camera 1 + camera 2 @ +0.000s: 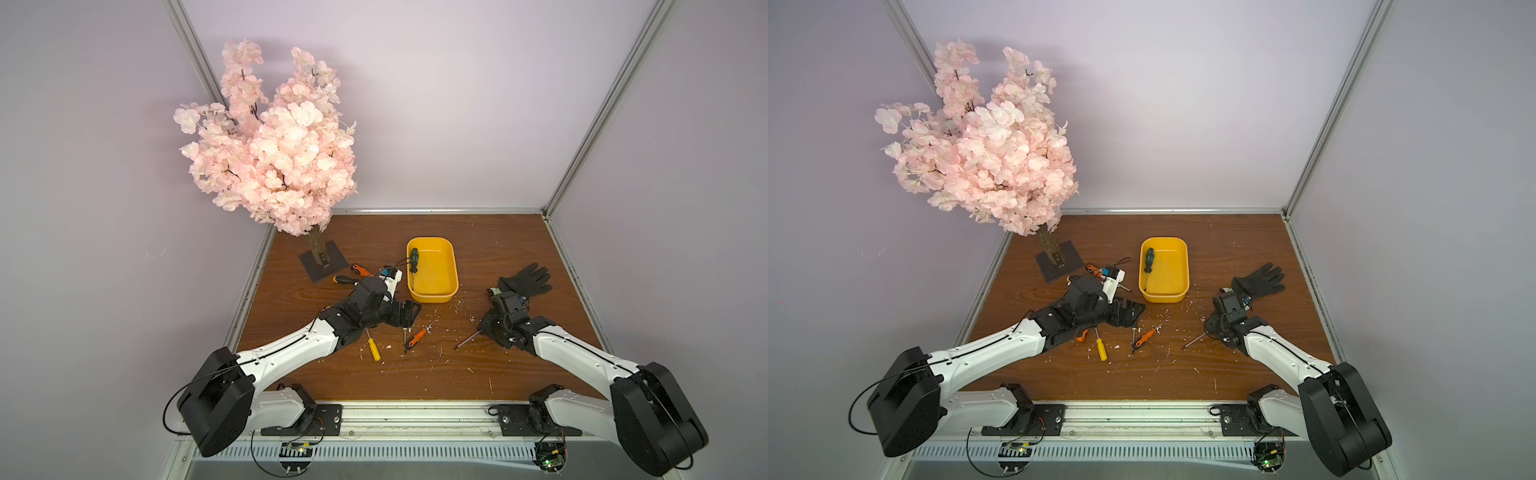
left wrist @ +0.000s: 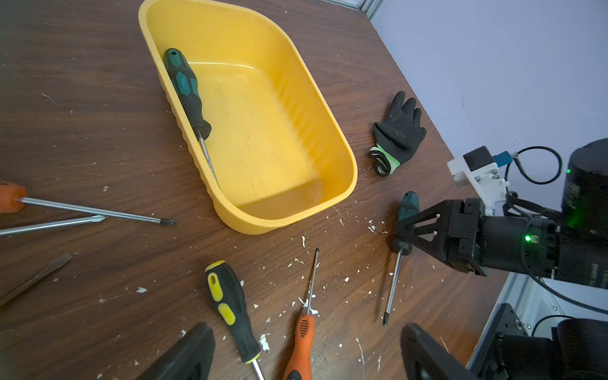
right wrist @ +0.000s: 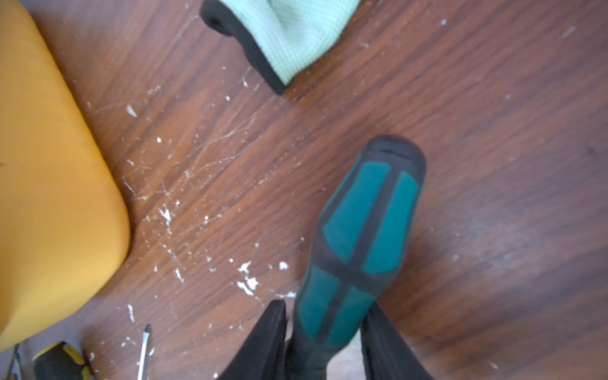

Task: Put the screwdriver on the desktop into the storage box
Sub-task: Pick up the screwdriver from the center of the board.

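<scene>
Two jaws of your right gripper [image 3: 325,304] flanked the teal screwdriver [image 3: 368,223]; clamping was unconfirmed. An off-centre grip risked pivoting short of the storage box [image 3: 49,164].

No legible text or labels, faint pale lettering on the right arm's black wrist housing [image 2: 597,274], too blurred to read

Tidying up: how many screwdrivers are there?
8: green one in the storage box, second green at the right gripper, orange and black by the tree base, yellow, black-yellow, another orange near the left gripper, a third orange under the left arm. More may be hidden.
</scene>
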Controlling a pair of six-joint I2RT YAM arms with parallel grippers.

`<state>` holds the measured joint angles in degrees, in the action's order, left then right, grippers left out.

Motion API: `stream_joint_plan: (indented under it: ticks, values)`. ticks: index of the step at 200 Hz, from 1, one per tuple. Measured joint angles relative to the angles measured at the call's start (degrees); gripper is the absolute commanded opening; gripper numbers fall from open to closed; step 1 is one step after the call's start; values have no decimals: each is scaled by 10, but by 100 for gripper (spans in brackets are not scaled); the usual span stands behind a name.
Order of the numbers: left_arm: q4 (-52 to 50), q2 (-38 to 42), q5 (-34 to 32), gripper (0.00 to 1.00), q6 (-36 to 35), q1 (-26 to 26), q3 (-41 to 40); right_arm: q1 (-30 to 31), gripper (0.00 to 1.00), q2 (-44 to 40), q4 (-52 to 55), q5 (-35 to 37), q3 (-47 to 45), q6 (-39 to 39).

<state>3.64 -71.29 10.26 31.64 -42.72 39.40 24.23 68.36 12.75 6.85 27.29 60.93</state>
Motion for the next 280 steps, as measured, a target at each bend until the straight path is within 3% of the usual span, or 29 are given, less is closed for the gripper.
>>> stream_joint_plan:
  ticks: [41, 111, 171, 280]
  values:
    - [0, 10, -5, 92, 3, 0, -4, 0, 26, 4, -9, -7, 0, 5]
    - [-7, 12, -8, 92, 7, 0, -3, -1, 25, -18, 44, -3, 26, -18]
    - [-13, 16, -15, 92, 24, 13, -2, -3, 24, -5, 69, 17, 153, -95]
    - [-57, 99, -30, 92, 57, 52, -6, 1, 24, 184, 97, -15, 411, -228]
